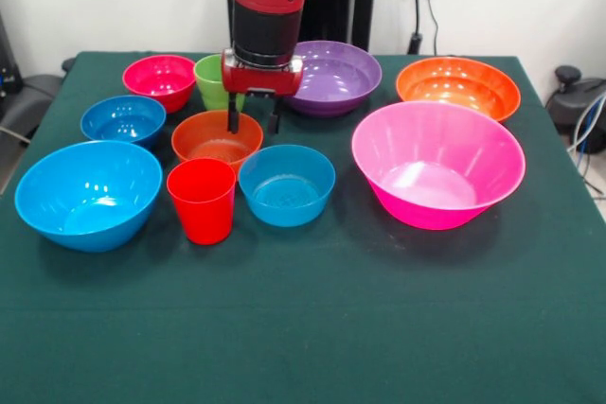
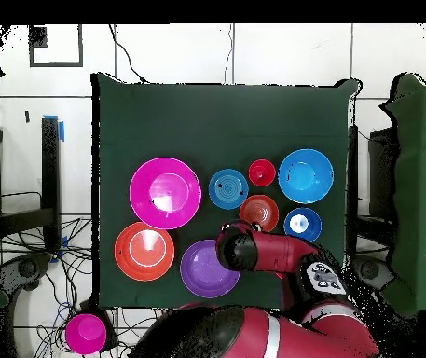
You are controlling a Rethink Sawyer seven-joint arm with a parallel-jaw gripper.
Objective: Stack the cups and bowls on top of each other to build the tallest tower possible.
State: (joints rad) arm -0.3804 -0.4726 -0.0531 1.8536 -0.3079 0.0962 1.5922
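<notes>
— Hovering my gripper (image 1: 253, 121), fingers parted and empty, over the small orange bowl (image 1: 217, 139) at frame centre-left.
— Risk?
— Clipping the green cup (image 1: 210, 81) just behind; no tower exists yet.

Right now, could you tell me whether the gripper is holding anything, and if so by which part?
Nothing is held: the gripper is open, with its fingers straddling the far rim of the small orange bowl.

The front view looks across the green table (image 1: 312, 328) toward the robot from just above its near edge, close in, while the overhead view looks straight down from high above, both sharing that table (image 2: 226, 117).
</notes>
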